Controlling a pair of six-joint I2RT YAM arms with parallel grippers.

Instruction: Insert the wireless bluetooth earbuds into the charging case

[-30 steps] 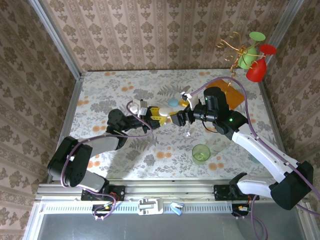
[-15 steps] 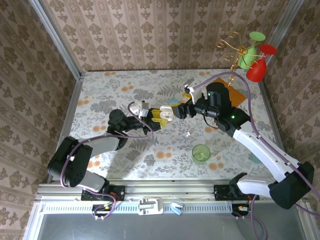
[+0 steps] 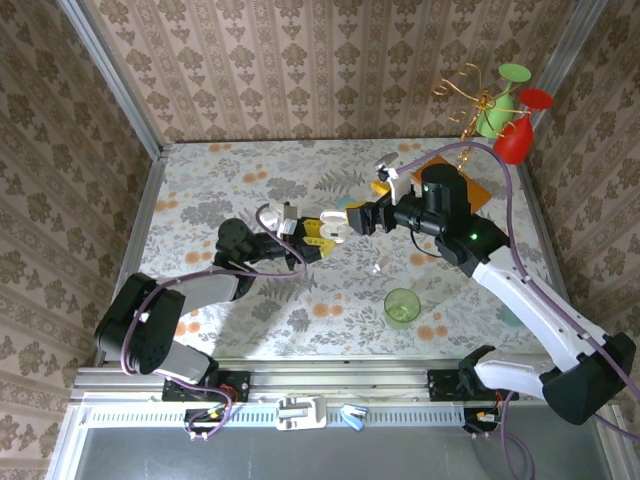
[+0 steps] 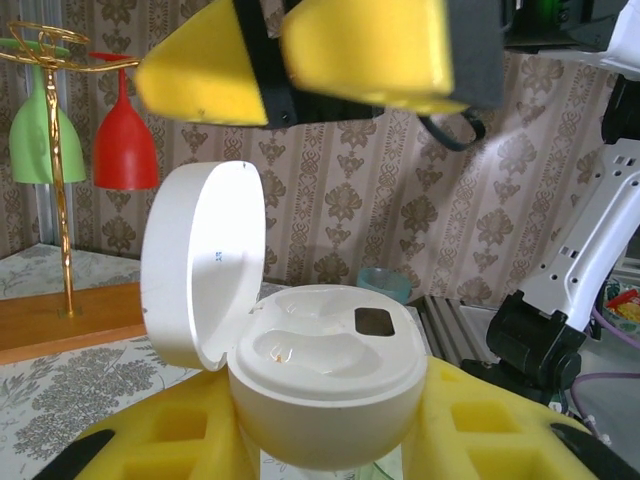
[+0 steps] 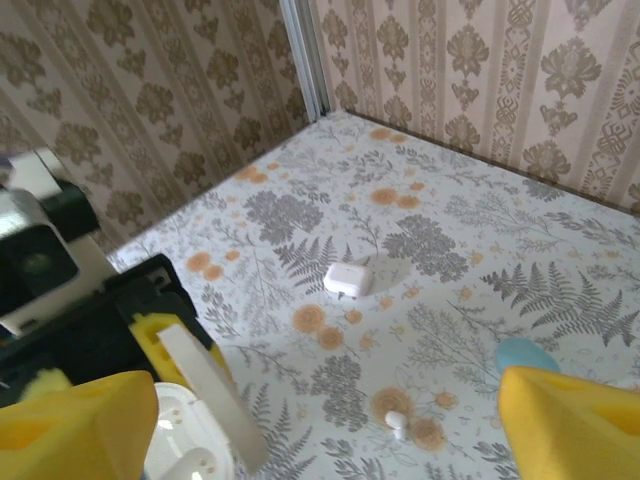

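Over the bench (image 3: pixel 250 180), my right tool (image 5: pixel 320 425) gapes wide, empty. My left tool (image 4: pixel 330 445) pinches the open case (image 4: pixel 330 370). What looks like an earbud (image 5: pixel 396 424) lies on the bench. Risk: a low right pass clips the lid, twisting the case loose.

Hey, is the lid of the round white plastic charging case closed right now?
No, the lid of the round white plastic charging case stands swung up on its hinge, leaving the case's inside open to the left wrist camera.
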